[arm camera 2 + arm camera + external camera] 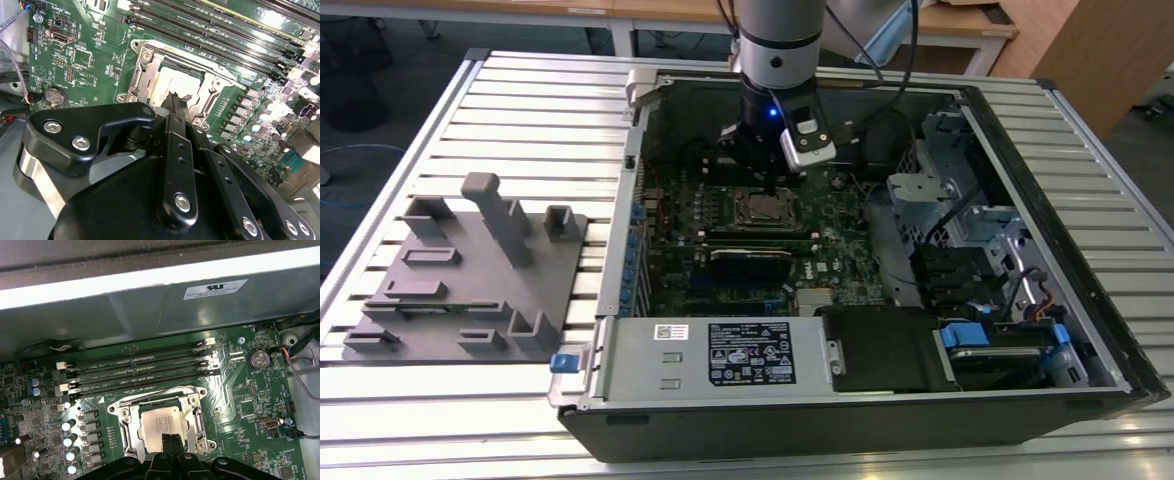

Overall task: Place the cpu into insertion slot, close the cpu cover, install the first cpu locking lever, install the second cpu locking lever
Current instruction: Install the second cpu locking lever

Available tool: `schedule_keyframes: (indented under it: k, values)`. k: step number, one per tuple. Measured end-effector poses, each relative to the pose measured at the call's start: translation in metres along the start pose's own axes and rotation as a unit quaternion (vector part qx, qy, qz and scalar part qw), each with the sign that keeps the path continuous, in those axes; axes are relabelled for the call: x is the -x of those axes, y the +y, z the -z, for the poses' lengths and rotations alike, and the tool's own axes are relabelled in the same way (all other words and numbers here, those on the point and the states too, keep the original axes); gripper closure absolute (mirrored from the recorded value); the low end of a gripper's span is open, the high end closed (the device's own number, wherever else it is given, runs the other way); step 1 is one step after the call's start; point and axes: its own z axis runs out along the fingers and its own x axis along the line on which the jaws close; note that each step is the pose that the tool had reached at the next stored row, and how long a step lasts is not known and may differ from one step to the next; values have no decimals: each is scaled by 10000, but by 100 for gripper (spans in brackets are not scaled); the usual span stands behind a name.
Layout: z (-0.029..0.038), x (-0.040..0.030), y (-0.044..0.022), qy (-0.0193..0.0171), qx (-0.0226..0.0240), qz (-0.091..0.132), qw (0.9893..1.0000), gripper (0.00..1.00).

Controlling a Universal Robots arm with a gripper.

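The cpu [162,420] lies flat in the insertion slot [761,210] on the green motherboard, its silver-grey top showing through the window of the cpu cover [198,415]. The cover lies down over the chip. A thin locking lever wire [155,391] runs along the socket's side nearest the memory slots. My gripper [171,441] hangs just above the cpu's edge, shut, its dark fingers pressed together with nothing between them. In the second wrist view the gripper [177,102] points down at the cpu [167,80]. In the exterior view the gripper [767,185] stands over the socket.
Long black memory slots [140,372] lie beside the socket, and the case wall [150,305] rises behind them. A coin battery [259,359] and cables sit close by. The power supply [720,355] fills the case's front. A grey fixture [467,270] stands on the table at the exterior view's left.
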Motion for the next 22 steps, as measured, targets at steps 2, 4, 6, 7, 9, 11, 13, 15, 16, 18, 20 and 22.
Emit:
schedule_keyframes:
  k: [2,4,6,7,9,11,13,15,16,18,20,22]
  values:
    - [0,0,-1,0,-7,42,10000,90]
    - [0,0,0,0,-9,48,10000,90]
    - [0,0,0,0,-9,48,10000,90]
    - [0,0,0,0,-9,48,10000,90]
    - [1,1,-7,0,-9,48,10000,90]
    - [1,4,-21,0,-9,48,10000,90]
    - [2,7,-38,0,-9,48,10000,90]
    - [3,11,-57,0,-9,48,10000,90]
    - [3,13,-67,0,-9,48,10000,90]
    - [4,17,-87,0,-9,48,10000,90]
    - [4,21,-108,0,-8,48,10000,90]
    - [6,25,-130,0,-9,48,10000,90]
